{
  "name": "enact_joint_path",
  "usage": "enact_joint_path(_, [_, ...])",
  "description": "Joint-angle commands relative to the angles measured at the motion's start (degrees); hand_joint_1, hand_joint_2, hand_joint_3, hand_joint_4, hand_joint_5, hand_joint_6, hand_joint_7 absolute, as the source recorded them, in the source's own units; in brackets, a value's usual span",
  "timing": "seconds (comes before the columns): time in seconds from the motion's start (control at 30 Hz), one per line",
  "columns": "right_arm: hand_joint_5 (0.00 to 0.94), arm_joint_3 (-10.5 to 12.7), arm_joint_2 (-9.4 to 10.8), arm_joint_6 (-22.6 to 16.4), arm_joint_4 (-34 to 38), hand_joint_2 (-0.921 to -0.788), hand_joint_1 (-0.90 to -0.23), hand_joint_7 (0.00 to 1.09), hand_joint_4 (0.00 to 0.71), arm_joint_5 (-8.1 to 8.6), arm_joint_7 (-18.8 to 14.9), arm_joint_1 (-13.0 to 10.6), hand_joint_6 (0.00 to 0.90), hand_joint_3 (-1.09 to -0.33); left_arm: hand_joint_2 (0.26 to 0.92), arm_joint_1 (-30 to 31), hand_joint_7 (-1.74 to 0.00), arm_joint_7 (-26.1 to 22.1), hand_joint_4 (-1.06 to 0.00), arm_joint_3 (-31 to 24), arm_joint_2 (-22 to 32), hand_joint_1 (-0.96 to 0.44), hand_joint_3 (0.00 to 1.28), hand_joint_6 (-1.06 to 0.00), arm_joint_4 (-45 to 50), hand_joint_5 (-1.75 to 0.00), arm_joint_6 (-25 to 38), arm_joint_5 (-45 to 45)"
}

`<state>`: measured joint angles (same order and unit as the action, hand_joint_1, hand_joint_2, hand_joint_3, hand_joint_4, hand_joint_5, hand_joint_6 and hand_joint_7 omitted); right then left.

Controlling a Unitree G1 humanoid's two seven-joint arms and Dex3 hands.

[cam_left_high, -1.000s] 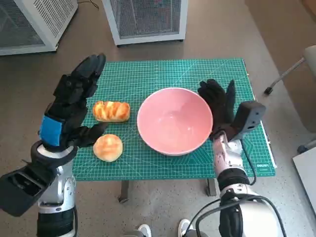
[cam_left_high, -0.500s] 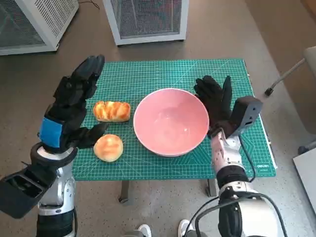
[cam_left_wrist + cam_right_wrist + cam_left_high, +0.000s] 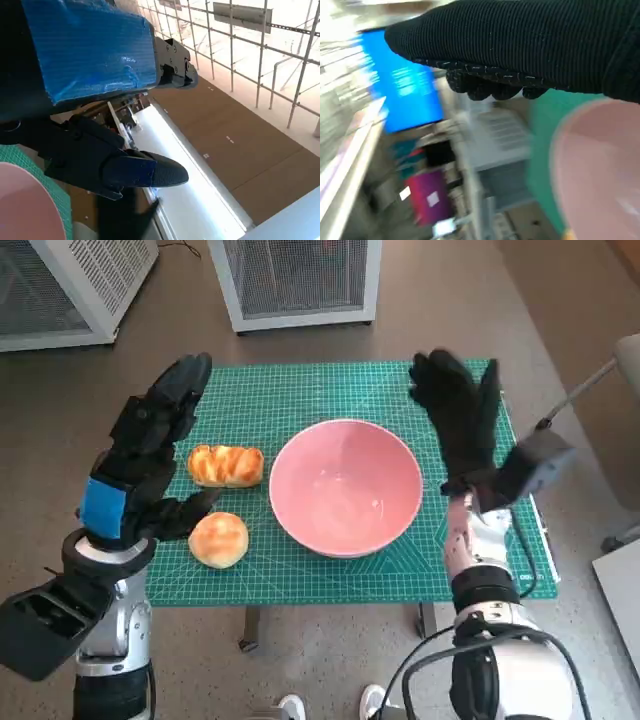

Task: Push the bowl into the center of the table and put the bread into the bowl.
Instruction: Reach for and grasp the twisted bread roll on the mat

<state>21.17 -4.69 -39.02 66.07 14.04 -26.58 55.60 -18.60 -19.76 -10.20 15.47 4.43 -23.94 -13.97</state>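
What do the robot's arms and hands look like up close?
Both forearms are pale silver-grey. The left hand is black with a blue tape patch over its back. The right hand wears a black knitted glove, with a grey camera box at the wrist and black cables below.

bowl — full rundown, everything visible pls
The bowl is pale pink, round, deep, with a smooth glossy inside, and empty. It stands upright near the middle of the green cutting mat. Neither hand touches it: the right hand is lifted clear beside it. The two bread rolls lie apart from it.
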Motion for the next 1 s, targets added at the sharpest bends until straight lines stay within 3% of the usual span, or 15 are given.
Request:
enact_joint_path(0.03, [0.007,-0.30,-0.60,-4.52,-5.98,-0.921,-0.551,0.63,0.353,3.21,-6.41,-2.33,0.092,-0.647,0.921,-2.11,-0.19,0.69,-0.20,-1.38,2.47,-0.67,0.26,-0.25,-1.58,0.00,0.51,1.94])
enact_joint_path(0.17, [0.009,-1.62,-0.15,-6.64,-13.94,-0.921,-0.562,0.63,0.359,6.15,-11.02,-5.14,0.097,-0.642,0.921,-3.53,-0.18,1.06,-0.16,-1.86,5.48,-0.69,0.27,-0.23,-2.97,0.00,0.65,5.84])
enact_joint_path(0.37, [0.012,-4.18,-0.09,-5.28,-26.49,-0.921,-0.564,0.65,0.365,10.81,-15.60,-9.91,0.107,-0.637,0.921,-5.58,-0.14,1.14,-0.12,-1.41,11.53,-0.71,0.25,-0.18,-5.18,0.00,2.08,13.30])
enact_joint_path(0.5, [0.011,-5.51,-0.70,-3.29,-32.31,-0.921,-0.564,0.65,0.367,12.73,-16.66,-12.49,0.112,-0.607,0.882,-6.75,-0.11,-1.45,-0.04,-0.33,15.58,-0.63,0.09,-0.13,-5.38,0.00,6.82,14.76])
enact_joint_path(0.63, [0.014,-6.52,-1.27,-0.71,-37.33,-0.921,-0.566,0.65,0.377,13.73,-16.34,-14.97,0.126,-0.559,0.771,-7.87,-0.08,-2.63,-0.01,1.48,19.36,-0.33,0.03,-0.09,-3.44,0.00,13.55,19.37])
enact_joint_path(0.73, [0.015,-7.04,-1.52,1.09,-40.23,-0.921,-0.570,0.63,0.390,14.08,-15.68,-16.45,0.156,-0.524,0.737,-8.59,-0.10,-1.65,-0.07,3.46,21.25,-0.13,0.01,-0.15,-1.34,-0.03,17.67,25.58])
enact_joint_path(0.83, [0.014,-7.38,-1.67,3.11,-42.64,-0.921,-0.565,0.61,0.396,14.45,-15.02,-17.61,0.174,-0.491,0.727,-9.43,-0.12,-2.10,-0.10,5.74,22.09,-0.02,0.01,-0.21,0.94,-0.03,23.01,30.28])
enact_joint_path(1.0, [0.013,-7.70,-1.85,4.43,-44.66,-0.921,-0.560,0.59,0.402,14.40,-14.58,-18.59,0.192,-0.463,0.726,-11.08,-0.12,-4.67,-0.12,8.90,22.50,0.05,0.01,-0.24,3.02,-0.02,29.99,33.99])
